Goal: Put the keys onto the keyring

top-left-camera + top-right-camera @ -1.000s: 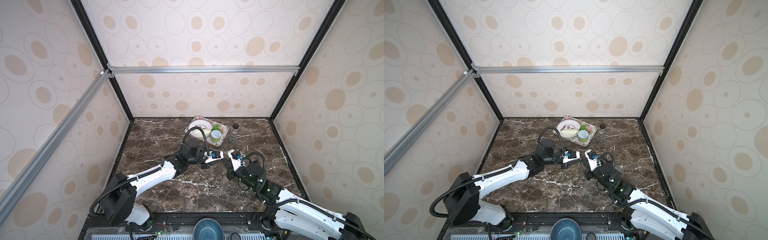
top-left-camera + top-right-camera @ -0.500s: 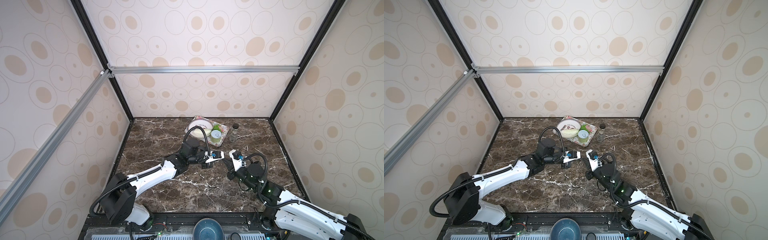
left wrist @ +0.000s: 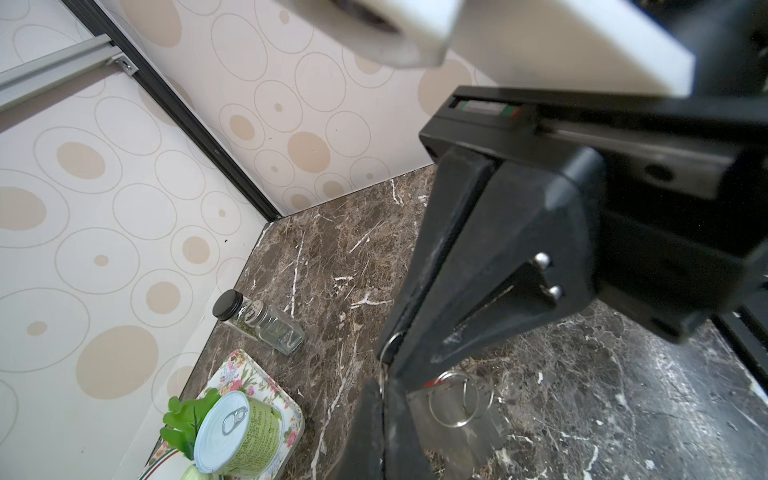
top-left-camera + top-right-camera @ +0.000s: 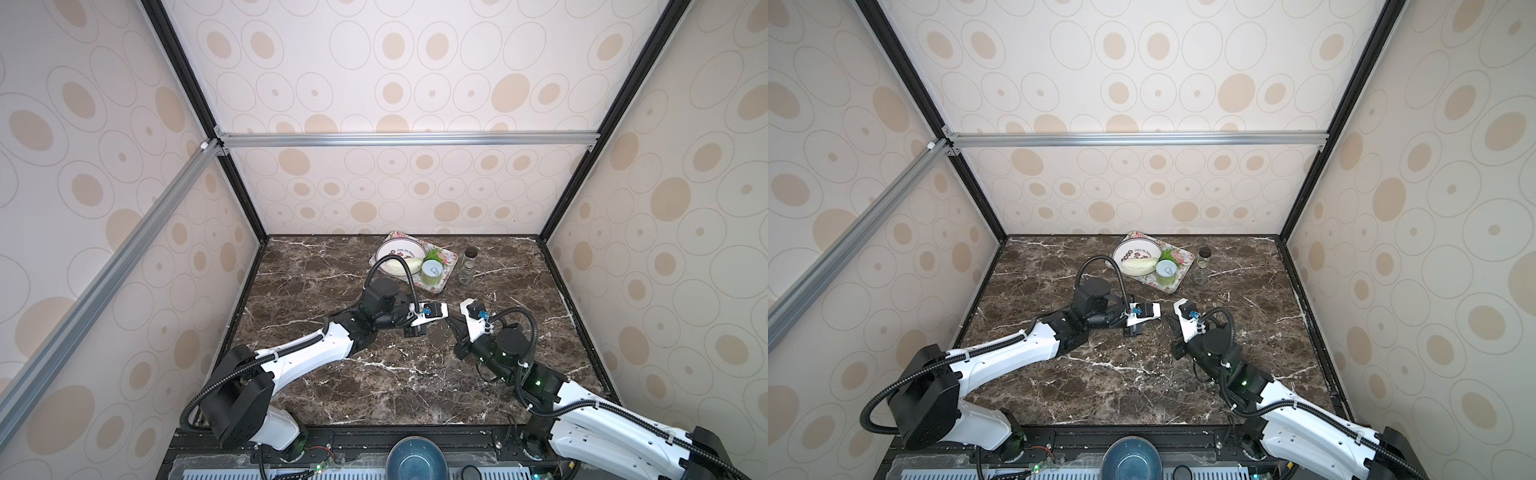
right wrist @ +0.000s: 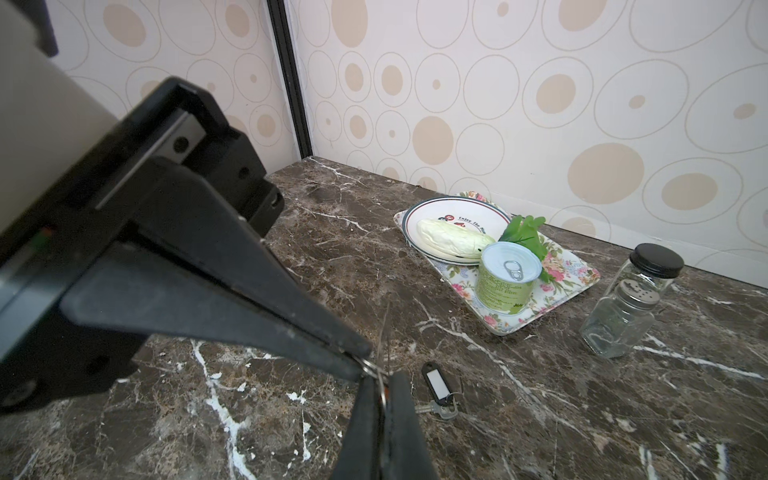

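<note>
My right end effector (image 5: 365, 366) was closed on the rim of the keyring (image 3: 457, 442). The keyring was flat grey metal. It showed edge-on as a thin line in the right wrist view and as a dull grey face in the left wrist view. A small wire ring (image 5: 369, 369) sat right at my right tips.

My left end effector (image 3: 387, 362) was closed too, gripping a thin wire ring. A sliver of red showed between my right fingers. The two end effectors met tip to tip near the middle of the tabletop (image 4: 374, 386), with the left reaching in from 9 o'clock and the right from 4 o'clock in both top views. Two overlapping wire loops (image 3: 457, 399) lay against the grey metal just past the tips.

The black-tagged key (image 5: 436, 384) lay flat on the tabletop with its white label up, near the tips but apart from them. The flowered tray (image 4: 446, 270) stood at 12 o'clock from the tips, and the glass shaker (image 4: 467, 266) at 1 o'clock.
</note>
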Motion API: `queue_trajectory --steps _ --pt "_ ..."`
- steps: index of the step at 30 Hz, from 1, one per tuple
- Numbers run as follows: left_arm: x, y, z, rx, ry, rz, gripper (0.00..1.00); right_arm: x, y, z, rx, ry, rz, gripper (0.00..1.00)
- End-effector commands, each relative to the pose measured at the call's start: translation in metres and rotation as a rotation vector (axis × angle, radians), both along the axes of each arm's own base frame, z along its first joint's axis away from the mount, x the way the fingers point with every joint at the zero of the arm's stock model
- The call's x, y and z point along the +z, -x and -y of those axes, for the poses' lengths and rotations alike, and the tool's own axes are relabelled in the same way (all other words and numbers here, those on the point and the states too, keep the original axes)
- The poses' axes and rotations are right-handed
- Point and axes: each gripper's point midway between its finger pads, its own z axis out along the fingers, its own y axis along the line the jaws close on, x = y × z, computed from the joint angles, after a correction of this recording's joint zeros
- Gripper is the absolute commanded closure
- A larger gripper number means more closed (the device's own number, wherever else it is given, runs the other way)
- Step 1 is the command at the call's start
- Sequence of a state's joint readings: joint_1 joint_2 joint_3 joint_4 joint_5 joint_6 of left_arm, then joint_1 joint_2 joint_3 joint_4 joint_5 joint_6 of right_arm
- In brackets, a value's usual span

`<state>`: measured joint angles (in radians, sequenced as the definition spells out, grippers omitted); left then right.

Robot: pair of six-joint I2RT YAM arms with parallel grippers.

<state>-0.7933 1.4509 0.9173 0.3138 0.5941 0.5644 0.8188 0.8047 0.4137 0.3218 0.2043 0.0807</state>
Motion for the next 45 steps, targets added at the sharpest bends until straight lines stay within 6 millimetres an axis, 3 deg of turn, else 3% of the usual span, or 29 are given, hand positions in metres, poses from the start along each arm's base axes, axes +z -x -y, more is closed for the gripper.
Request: queue_trajectory --steps 1,10,18,26,38,45 --pt "0.025 0.002 -0.001 0.005 0.069 0.07 1.0 0.004 -0.004 0.004 -0.04 -0.049 -0.002 1.0" --pt "0.028 0.005 -0.002 -0.006 0.08 0.083 1.0 0.001 -0.011 0.016 -0.069 -0.106 -0.056 1.0" --pt "0.024 0.003 -0.001 -0.002 0.076 0.087 1.0 0.0 -0.012 0.016 -0.072 -0.11 -0.064 1.0" --pt "0.04 0.008 -0.004 0.003 0.177 0.114 1.0 -0.004 -0.016 0.018 -0.07 -0.13 -0.101 1.0" --pt "0.038 0.008 -0.002 -0.008 0.169 0.106 1.0 0.001 -0.011 0.013 -0.016 -0.119 -0.083 1.0" --pt "0.033 0.008 -0.004 -0.003 0.148 0.106 0.78 0.003 -0.009 0.013 -0.007 -0.107 -0.066 1.0"
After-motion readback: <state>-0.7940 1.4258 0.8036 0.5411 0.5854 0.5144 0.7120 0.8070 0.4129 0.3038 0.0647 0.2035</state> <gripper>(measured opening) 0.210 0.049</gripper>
